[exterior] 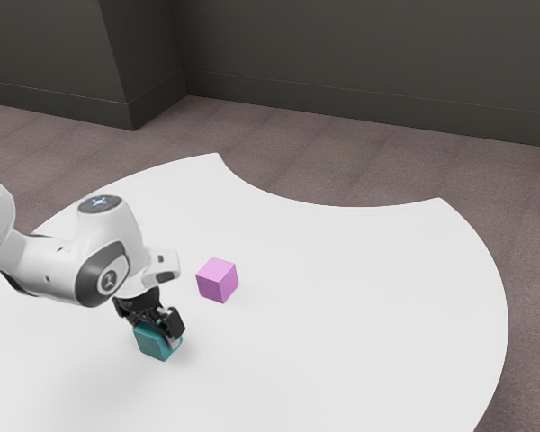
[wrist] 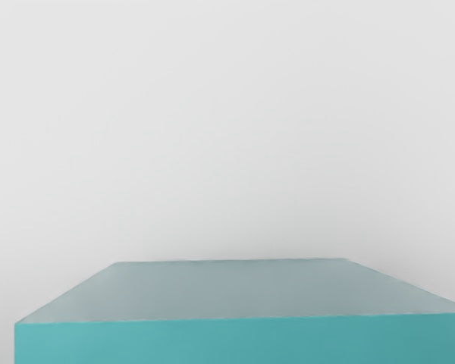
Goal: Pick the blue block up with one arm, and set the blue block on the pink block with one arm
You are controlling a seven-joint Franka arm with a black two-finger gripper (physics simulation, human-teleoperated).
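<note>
The blue block, teal in colour, rests on the white table near its front left part. My gripper is lowered straight onto it, its black hand covering the block's top. In the wrist view the blue block lies right under the hand, its top face and one side showing. The pink block stands on the table a short way to the exterior view's right of the gripper and farther back, apart from the blue block.
The table's curved edge cuts in behind the pink block. Brown floor and dark walls lie beyond it. Open white tabletop stretches toward the exterior view's right.
</note>
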